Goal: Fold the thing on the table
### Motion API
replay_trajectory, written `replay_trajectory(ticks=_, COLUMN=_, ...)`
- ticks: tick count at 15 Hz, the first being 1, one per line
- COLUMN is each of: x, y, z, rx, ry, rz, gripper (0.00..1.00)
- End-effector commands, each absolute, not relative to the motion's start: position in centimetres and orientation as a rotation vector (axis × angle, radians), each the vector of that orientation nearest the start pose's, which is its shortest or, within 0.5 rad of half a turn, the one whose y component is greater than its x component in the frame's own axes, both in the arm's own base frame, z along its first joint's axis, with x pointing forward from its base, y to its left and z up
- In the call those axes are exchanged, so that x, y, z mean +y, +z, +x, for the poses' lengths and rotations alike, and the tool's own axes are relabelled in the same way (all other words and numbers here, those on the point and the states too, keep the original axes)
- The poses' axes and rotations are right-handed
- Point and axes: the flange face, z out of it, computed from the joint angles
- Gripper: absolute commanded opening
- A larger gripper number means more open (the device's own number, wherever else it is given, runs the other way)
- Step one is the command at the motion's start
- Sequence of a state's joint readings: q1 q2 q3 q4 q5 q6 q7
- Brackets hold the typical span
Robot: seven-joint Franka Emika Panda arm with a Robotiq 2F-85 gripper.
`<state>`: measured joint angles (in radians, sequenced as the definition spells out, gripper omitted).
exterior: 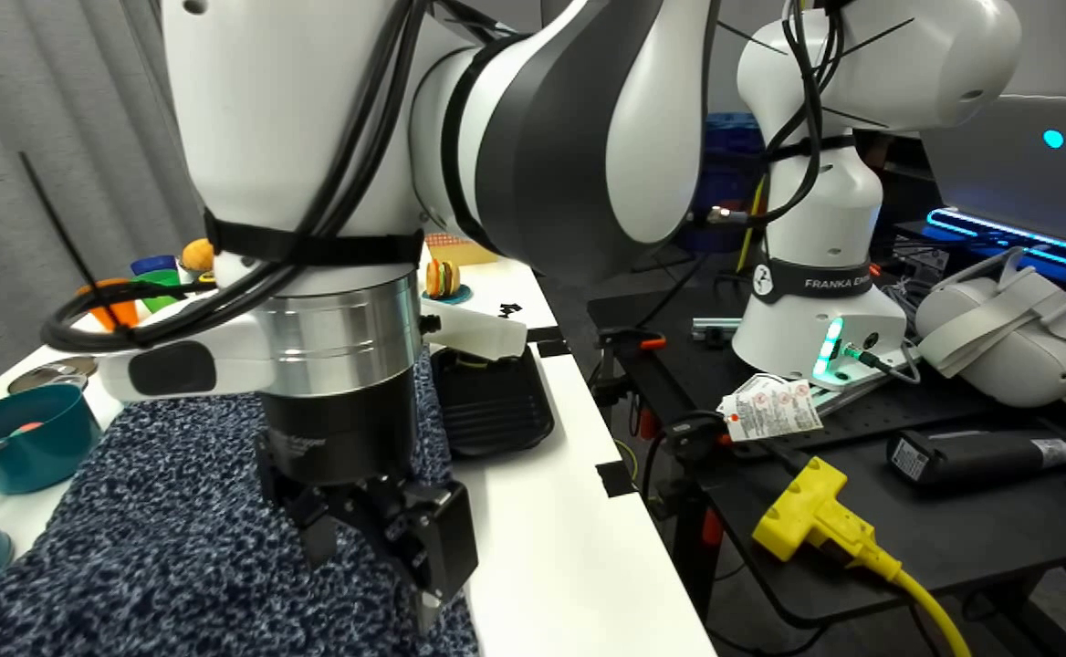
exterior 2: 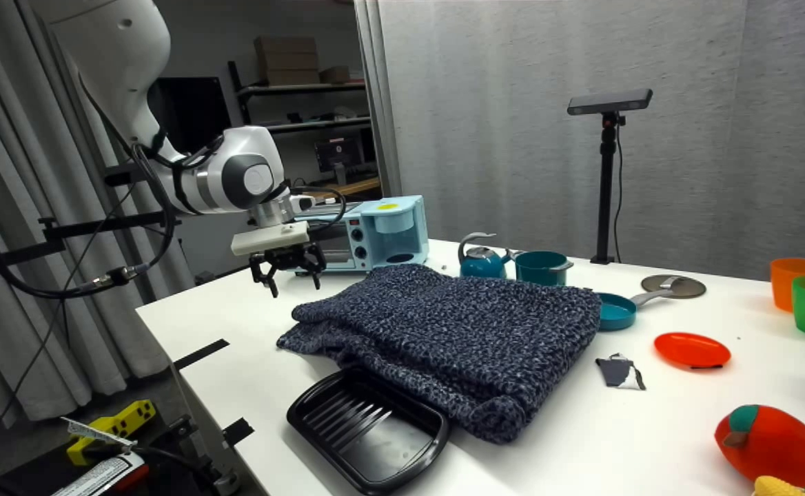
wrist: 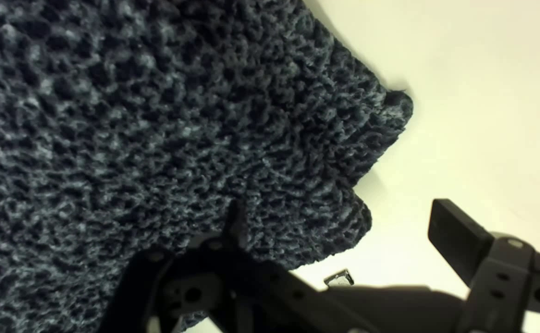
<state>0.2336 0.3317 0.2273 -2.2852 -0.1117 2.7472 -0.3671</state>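
The speckled navy knit blanket (exterior 2: pixel 457 324) lies in loose layers on the white table (exterior 2: pixel 568 451). It should handle soft, limp and rather heavy, with little slip; the two-lobed edge (wrist: pixel 344 189) near the Robotiq gripper (exterior 2: pixel 296 288) seems the best hold. The fingers (wrist: pixel 457 238) stand spread, pinching nothing. A black ridged tray (exterior 2: pixel 402 444) sits against or just beside the blanket.

stood on a white base (exterior: pixel 798 319) and showed a green light (exterior: pixel 830 345) there. slanted down from the upper left with the arm (exterior 2: pixel 116 62) in an exterior view, bent at the wrist (exterior 2: pixel 254 178). pointed the jaws downward in both exterior views. held the fingers (wrist: pixel 459 238) well apart in the wrist view, with a broad gap between them.
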Motion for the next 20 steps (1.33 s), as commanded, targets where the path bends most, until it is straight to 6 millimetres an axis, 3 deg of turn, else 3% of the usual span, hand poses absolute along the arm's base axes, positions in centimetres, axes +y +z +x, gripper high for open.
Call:
replay_trajectory(ticks=1, x=24.9, y=22.4, z=49.2, rx=-1.435, ry=-0.258, rz=-2.741, gripper=1.0)
replay_trajectory(ticks=14, x=24.9, y=22.1, z=48.7, rx=-1.418, ry=-0.22, rz=-2.749, gripper=1.0)
replay_trajectory(ticks=20, x=24.1, y=20.3, z=50.4, rx=-1.52, ry=-0.205, rz=-2.909, gripper=1.0)
